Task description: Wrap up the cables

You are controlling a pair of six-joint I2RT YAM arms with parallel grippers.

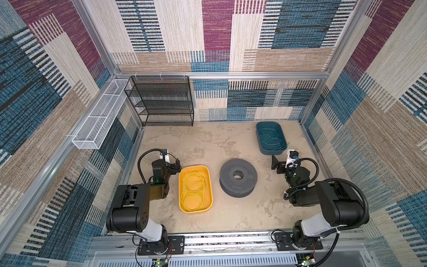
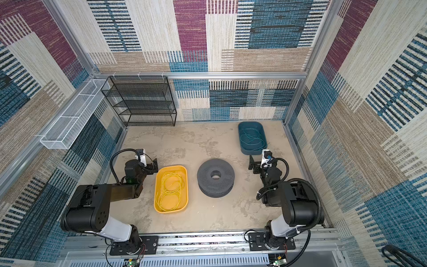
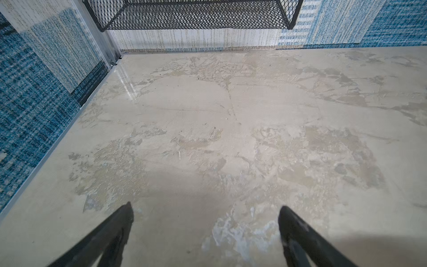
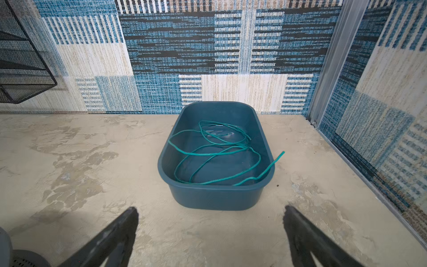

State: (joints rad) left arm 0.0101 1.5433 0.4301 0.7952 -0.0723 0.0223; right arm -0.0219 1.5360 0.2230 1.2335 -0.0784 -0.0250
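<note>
Loose yellow cables (image 1: 193, 189) lie looped inside a yellow tray (image 1: 181, 191), lower centre of a top view, beside a grey spool (image 1: 231, 185), likely awaiting winding. Both empty, left gripper (image 3: 205, 208) and right gripper (image 4: 211, 210) gape wide.

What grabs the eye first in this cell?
A yellow tray holds loose loops of yellow cable, centre-left on the table, beside a grey perforated spool in the middle. At the back right, a blue tray holds a teal cable, one end poking over its rim. Both the left gripper and right gripper are open and empty.
</note>
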